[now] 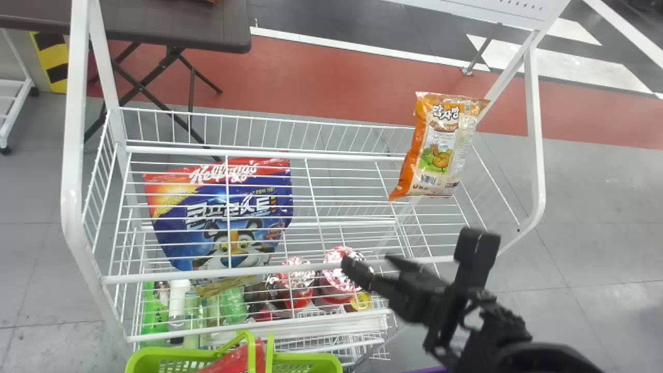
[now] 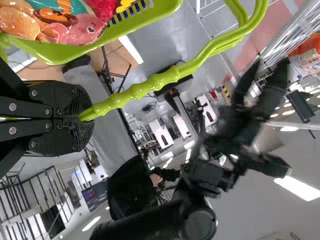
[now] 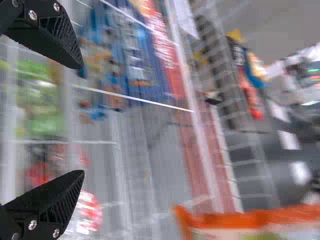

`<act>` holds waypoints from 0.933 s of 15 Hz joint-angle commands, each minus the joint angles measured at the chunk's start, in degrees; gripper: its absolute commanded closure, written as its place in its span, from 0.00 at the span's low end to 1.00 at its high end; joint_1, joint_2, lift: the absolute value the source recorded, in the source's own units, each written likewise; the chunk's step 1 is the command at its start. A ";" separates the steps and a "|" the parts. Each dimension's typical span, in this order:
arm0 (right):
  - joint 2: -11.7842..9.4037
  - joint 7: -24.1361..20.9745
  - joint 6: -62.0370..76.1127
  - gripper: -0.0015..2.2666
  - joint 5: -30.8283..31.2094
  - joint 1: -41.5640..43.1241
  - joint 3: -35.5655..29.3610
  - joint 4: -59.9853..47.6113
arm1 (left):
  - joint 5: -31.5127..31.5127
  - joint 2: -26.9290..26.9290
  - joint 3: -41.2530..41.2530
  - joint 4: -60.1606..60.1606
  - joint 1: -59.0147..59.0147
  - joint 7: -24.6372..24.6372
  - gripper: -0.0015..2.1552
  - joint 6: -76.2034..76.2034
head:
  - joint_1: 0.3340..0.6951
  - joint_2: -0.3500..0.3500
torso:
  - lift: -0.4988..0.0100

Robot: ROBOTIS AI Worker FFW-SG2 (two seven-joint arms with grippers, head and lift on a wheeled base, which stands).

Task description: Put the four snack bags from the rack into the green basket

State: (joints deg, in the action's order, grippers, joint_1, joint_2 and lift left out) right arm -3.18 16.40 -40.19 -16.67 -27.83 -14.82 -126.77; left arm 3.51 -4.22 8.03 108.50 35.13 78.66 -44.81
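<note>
Above the rack's right part, my right gripper is in front of and below the orange snack bag, apart from it. In the right wrist view the right gripper stands open with nothing between its fingers; the orange bag lies off to one side. A blue and red cereal bag rests at the rack's left. The green basket is at the bottom edge with a red bag inside. In the left wrist view my left gripper is shut on the basket's handle, beside colourful bags.
White wire rails and uprights frame the rack. Its lower level holds red-lidded cups, bottles and green packs. Behind the rack stands a dark folding table.
</note>
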 commanded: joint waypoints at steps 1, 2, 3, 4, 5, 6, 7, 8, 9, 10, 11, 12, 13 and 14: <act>0.02 -2.25 1.56 0.03 5.94 8.40 1.11 4.33 | 0.00 0.00 0.05 -0.75 -0.50 0.36 0.94 0.73 | 1.00 0.00 | 0.97; 0.02 -4.36 1.91 0.03 9.02 12.01 2.34 7.32 | 0.09 -0.09 0.05 -0.93 -0.67 0.53 0.94 1.25 | 1.00 0.00 | 0.97; 0.02 -8.31 3.67 0.03 12.36 14.91 3.57 9.78 | 0.18 -0.18 0.14 -0.93 -0.67 0.71 0.94 1.25 | 1.00 0.00 | 0.97; -0.07 -10.60 5.42 0.03 13.15 17.19 3.39 11.98 | 0.27 -0.44 0.14 -0.93 -0.67 0.89 0.94 1.25 | 1.00 0.00 | 0.97; -0.07 -11.04 5.42 0.03 13.24 19.13 2.43 13.39 | 0.35 -0.62 0.05 -0.93 -0.67 0.97 0.94 1.25 | 1.00 0.00 | 0.97; -0.07 -11.57 5.42 0.03 13.33 20.97 1.02 15.06 | 0.62 -0.79 -0.21 -0.93 -0.67 1.24 0.94 1.25 | 1.00 0.00 | 0.97; -0.16 -11.65 5.60 0.03 13.59 22.82 -0.47 16.82 | 0.88 -0.88 -0.83 -0.93 -0.67 1.76 0.94 1.25 | 1.00 0.00 | 0.97; -0.25 -11.65 5.78 0.03 13.59 24.05 -1.62 18.57 | 1.06 -0.88 -1.27 -1.01 -0.67 1.94 0.94 1.43 | 1.00 0.00 | 0.97; -0.51 -11.83 8.94 0.04 13.77 24.84 -2.06 20.77 | 1.23 -0.88 -1.44 -1.28 -0.76 2.03 0.94 1.78 | 1.00 0.00 | 0.97; -0.60 -12.27 12.63 0.04 14.64 25.37 -2.41 22.88 | 1.67 -0.97 -1.44 -1.45 -0.85 2.12 0.94 1.96 | 1.00 0.00 | 0.97; -0.69 -13.85 15.44 0.04 15.44 26.07 -2.93 24.99 | 1.67 -0.97 -1.44 -1.37 -0.94 2.12 0.94 1.96 | 1.00 0.00 | 0.97; -0.69 -14.55 16.15 0.04 15.44 26.86 -3.55 26.40 | 1.67 -0.97 -1.44 -1.37 -0.94 2.20 0.94 1.96 | 1.00 0.00 | 0.97; -0.86 -14.73 16.15 0.04 15.52 28.00 -4.60 28.15 | 1.67 -0.97 -1.35 -1.37 -0.94 2.20 0.94 1.96 | 1.00 0.00 | 0.97; -1.30 -14.73 16.50 0.04 16.05 28.97 -5.22 29.82 | 1.67 -0.97 -1.35 -1.28 -0.94 2.20 0.94 1.78 | 1.00 0.00 | 0.97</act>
State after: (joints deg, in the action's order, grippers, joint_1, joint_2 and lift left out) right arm -4.04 1.64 -24.26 -1.12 -0.21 -19.01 -99.22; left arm 5.18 -5.19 6.63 107.14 34.19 80.86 -42.91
